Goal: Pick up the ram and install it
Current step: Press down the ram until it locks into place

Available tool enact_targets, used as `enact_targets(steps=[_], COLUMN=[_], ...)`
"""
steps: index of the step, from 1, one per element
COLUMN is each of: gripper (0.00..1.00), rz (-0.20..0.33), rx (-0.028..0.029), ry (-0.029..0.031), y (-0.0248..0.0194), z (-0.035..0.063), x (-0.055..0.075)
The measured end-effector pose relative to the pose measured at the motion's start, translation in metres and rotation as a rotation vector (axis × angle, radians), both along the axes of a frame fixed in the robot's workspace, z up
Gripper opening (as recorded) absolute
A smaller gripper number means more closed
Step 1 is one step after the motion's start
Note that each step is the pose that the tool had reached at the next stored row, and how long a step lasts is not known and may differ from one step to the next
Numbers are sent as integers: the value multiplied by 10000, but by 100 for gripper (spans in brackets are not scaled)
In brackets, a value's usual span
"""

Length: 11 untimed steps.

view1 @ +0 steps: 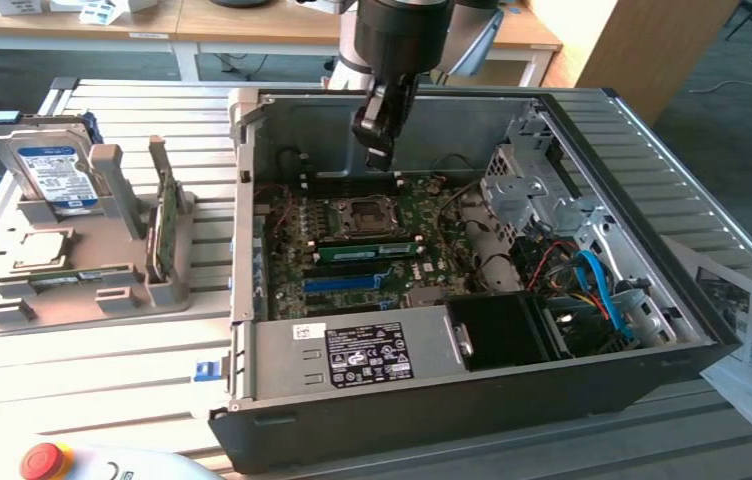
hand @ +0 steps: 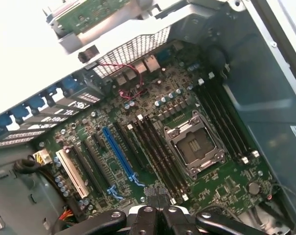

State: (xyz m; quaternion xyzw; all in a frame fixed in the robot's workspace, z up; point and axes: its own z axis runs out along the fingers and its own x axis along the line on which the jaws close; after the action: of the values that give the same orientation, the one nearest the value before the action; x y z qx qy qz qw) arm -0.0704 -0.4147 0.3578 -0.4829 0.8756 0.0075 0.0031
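Gripper (view1: 378, 158) hangs closed and empty above the motherboard (view1: 363, 250); the ram (view1: 367, 249) looks light, stiff, fragile — best pinched by its long edges.

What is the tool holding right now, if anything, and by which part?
Nothing is held: the tool is shut, nothing gripped, above the motherboard inside the open computer case.

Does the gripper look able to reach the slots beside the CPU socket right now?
Probably yes: the case is open, the shut gripper hangs above the board, and nothing stands over the slots.
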Motion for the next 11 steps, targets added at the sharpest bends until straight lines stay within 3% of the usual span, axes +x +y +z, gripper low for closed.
enact_targets(steps=[11], gripper=[11], rz=[-1729], rx=[0], ry=[0], y=[0], z=[0], x=[0])
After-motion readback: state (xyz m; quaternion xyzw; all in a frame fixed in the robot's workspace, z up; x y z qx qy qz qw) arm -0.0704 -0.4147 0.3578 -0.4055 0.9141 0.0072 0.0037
